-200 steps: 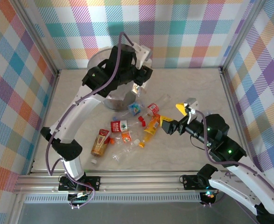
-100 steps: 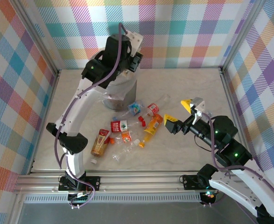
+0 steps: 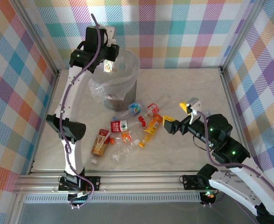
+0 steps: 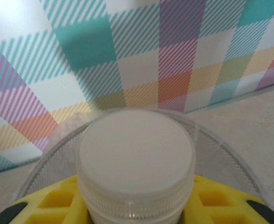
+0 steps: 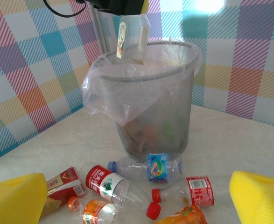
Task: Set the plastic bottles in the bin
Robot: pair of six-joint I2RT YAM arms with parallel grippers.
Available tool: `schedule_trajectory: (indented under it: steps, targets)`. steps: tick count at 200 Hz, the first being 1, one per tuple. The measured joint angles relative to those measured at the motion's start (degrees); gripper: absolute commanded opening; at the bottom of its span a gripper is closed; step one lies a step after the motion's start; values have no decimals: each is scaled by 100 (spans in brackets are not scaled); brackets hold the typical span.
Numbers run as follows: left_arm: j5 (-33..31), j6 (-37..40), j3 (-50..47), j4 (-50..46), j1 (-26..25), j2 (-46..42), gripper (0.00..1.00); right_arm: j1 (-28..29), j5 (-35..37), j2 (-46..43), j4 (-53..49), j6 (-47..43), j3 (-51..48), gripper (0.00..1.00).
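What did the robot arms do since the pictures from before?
The left gripper, shut on a white-capped bottle, has moved level toward the back-left over the bin. The bin's open top now shows, and the bottle hangs above it. The right gripper stayed open near the same spot, and the loose bottles have not moved.

Bright, even light from above in the top view, only soft, faint shadows on the pale surface (image 3: 183,88) and a sheen on the liner of the bin (image 3: 125,95). Left wrist: the white-capped bottle (image 4: 136,158) sits right at the lens, soft and washed out, the plaid wall (image 4: 141,70) behind it sharper. Right wrist: a white glare patch up top, and the yellow pads (image 5: 15,196) of the right end effector (image 5: 137,198) blur in the lower corners
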Motion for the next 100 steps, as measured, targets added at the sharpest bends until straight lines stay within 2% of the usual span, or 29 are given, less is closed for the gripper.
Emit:
schedule_trajectory:
  steps: [78,100]
  targets:
    - [999,-498,-11,-308,122,693,38,0,0,-15,-282,214,0,100]
    - [1270,-498,-289,-269,125,702,38,0,0,-11,-393,260,0,100]
